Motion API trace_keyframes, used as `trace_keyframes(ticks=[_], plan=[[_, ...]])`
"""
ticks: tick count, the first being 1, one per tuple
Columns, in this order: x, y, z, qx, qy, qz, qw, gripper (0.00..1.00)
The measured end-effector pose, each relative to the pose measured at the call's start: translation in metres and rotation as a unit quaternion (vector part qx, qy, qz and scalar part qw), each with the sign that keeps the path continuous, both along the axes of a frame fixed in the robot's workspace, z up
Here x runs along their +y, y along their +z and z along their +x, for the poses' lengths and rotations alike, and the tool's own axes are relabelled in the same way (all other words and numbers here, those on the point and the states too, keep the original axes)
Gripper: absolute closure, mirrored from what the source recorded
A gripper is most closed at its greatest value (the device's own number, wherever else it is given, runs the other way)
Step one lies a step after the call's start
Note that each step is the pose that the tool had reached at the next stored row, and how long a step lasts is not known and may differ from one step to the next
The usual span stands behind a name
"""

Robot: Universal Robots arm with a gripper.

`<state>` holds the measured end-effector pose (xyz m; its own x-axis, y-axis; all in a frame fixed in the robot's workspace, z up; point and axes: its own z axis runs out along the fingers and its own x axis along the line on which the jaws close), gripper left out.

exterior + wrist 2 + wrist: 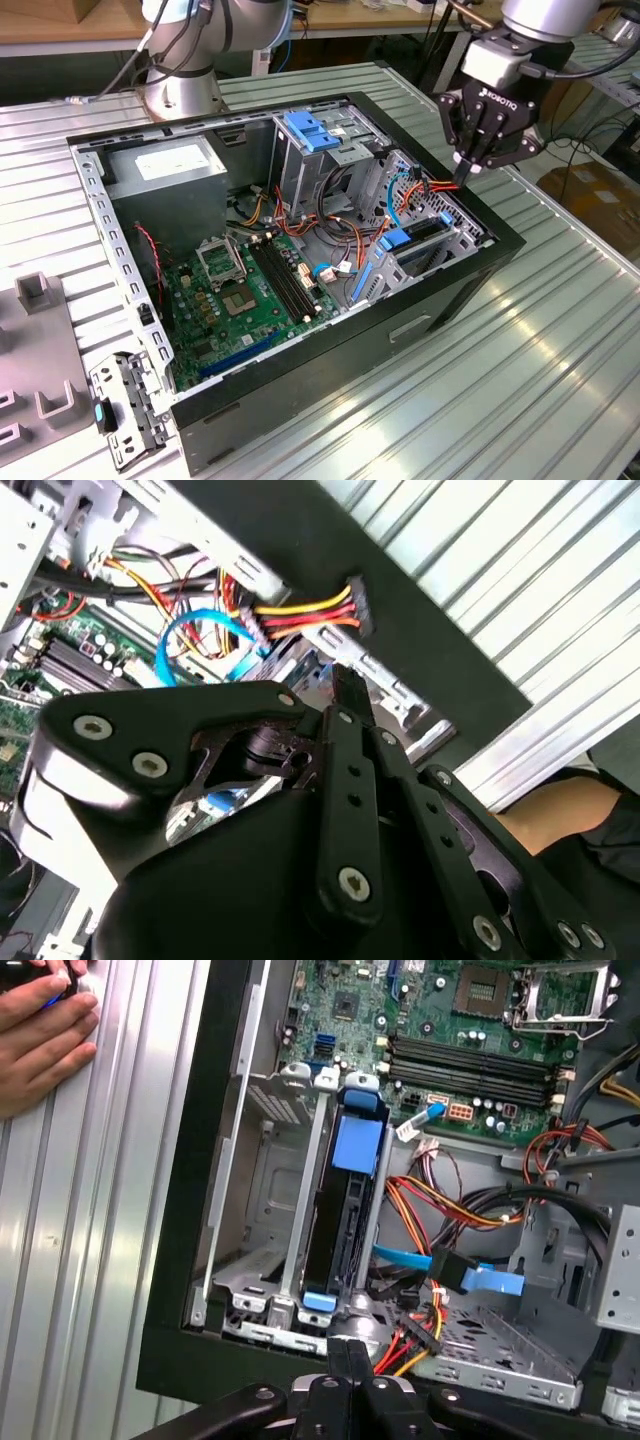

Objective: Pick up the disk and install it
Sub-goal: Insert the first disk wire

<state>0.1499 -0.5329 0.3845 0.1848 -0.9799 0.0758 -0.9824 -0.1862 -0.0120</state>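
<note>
Disk [422,232] slotted on edge in the drive cage [458,240]; claw [464,170] just above it.
Its long axis runs from the motherboard [240,290] side out towards the claw, which hangs over that outer end; fingertips look pinched together, seemingly on nothing.

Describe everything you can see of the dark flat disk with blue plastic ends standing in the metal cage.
The disk, a flat dark metal slab, stands on edge in a slot of the grey metal cage. A broad blue plastic piece caps its end toward the green motherboard; a small blue tab marks the other end. Its label is hidden. The black gripper is near that tab end, holding nothing.
</note>
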Motion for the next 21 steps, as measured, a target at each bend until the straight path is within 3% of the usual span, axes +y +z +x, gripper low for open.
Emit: trace_keyframes(ticks=[6, 8, 10, 11, 13, 14, 15, 16, 19, 21], plan=[[0.0087, -0.0003, 0.0138, 0.0000, 0.005, 0.0000, 0.99999, 0.89], [0.0089, -0.0013, 0.0144, 0.0000, 0.033, 0.0000, 0.99944, 0.89], [0.0089, -0.0023, 0.0144, 0.0000, 0.059, 0.0000, 0.99826, 0.89], [0.0089, -0.0027, 0.0145, 0.0000, 0.068, 0.0000, 0.99770, 0.83], [0.0089, -0.0037, 0.0145, 0.0000, 0.092, 0.0000, 0.99577, 0.71], [0.0089, -0.0041, 0.0145, 0.0000, 0.101, 0.0000, 0.99485, 0.71], [0.0089, -0.0049, 0.0145, 0.0000, 0.118, 0.0000, 0.99296, 0.58], [0.0089, -0.0053, 0.0145, 0.0000, 0.134, -0.0002, 0.99097, 0.58], [0.0089, -0.0061, 0.0145, 0.0000, 0.162, -0.0001, 0.98682, 0.58], [0.0089, -0.0065, 0.0145, 0.0000, 0.181, -0.0001, 0.98349, 0.58]])
